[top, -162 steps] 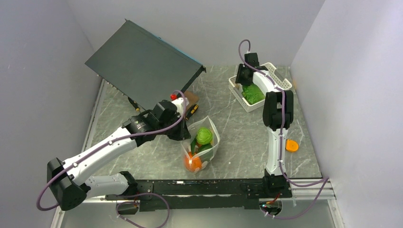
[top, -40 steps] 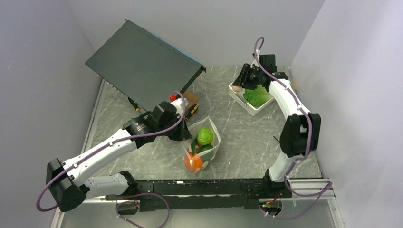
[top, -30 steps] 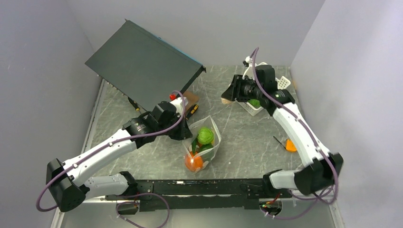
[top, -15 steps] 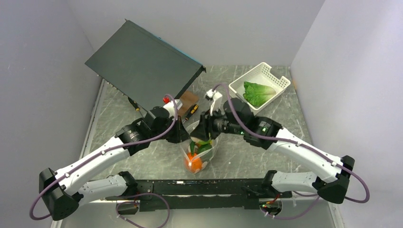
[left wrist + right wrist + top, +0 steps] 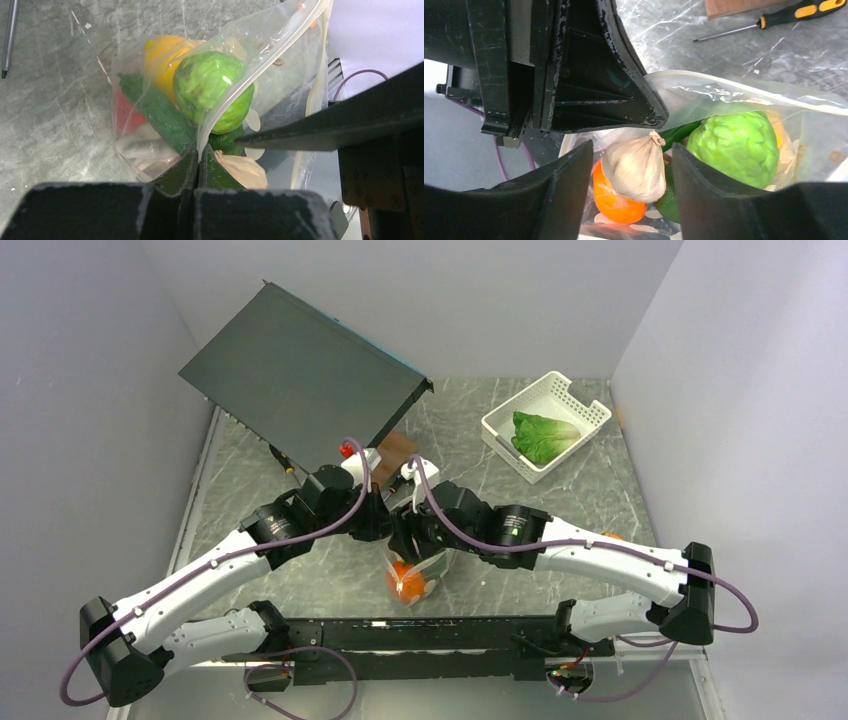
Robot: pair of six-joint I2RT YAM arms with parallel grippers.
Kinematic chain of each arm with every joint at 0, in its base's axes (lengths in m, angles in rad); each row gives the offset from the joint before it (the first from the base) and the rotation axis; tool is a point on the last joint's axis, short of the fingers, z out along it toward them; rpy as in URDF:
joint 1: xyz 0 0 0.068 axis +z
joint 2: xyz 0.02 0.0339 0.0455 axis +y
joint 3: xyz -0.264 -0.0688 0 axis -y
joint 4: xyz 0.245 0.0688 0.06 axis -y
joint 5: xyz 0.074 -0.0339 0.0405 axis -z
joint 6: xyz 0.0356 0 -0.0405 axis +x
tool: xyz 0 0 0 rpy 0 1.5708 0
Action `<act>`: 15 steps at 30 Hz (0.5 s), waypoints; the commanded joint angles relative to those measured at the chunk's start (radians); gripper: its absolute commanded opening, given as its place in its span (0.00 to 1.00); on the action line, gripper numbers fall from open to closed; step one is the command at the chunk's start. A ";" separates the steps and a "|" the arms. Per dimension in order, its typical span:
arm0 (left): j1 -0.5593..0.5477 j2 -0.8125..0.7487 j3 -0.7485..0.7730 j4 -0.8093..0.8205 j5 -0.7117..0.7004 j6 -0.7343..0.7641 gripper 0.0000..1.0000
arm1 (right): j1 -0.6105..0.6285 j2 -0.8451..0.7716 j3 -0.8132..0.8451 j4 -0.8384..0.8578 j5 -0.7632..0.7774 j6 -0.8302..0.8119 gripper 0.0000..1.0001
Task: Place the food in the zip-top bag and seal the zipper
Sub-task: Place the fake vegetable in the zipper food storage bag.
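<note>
Food items already lay inside the zip-top bag [image 5: 432, 562], which stood mouth-up on the table [image 5: 480, 440] between the two arms: a green fruit [image 5: 734, 142], an orange [image 5: 616, 197] and a yellow piece [image 5: 160, 52]. The left gripper [image 5: 199, 152] was clamped on the bag's near lip, holding the mouth agape. The right gripper [image 5: 631, 147] hung over the opening with its jaws parted wider than the garlic bulb [image 5: 634, 167] between them; narrow gaps showed on both sides, so the bulb appeared released. The step in hand was judged to be loading. A lettuce [image 5: 540, 437] remained in the white basket [image 5: 590, 412]. Next, the right arm would need to lift clear, fetch it, then press the zipper [image 5: 314, 95] shut.
</note>
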 commanded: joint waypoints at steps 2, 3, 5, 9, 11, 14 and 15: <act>0.002 -0.019 0.017 0.036 0.007 -0.020 0.00 | 0.003 -0.031 0.016 -0.008 0.055 -0.030 0.69; 0.001 -0.018 0.020 0.035 0.006 -0.020 0.00 | 0.004 -0.036 0.019 -0.014 0.044 -0.038 0.71; 0.001 -0.016 0.028 0.030 0.003 -0.020 0.00 | 0.008 -0.055 0.031 -0.027 0.019 -0.058 0.74; 0.002 -0.019 0.037 0.001 -0.006 -0.020 0.00 | 0.082 -0.110 0.059 -0.041 -0.025 -0.107 0.78; 0.002 -0.028 0.037 -0.014 -0.019 -0.020 0.00 | 0.159 -0.130 0.053 -0.037 0.019 -0.127 0.79; 0.002 -0.041 0.020 -0.011 -0.032 -0.031 0.00 | 0.289 -0.149 -0.020 0.013 0.233 -0.108 0.89; 0.002 -0.042 0.015 -0.008 -0.030 -0.036 0.00 | 0.328 -0.149 -0.048 0.027 0.338 -0.070 0.90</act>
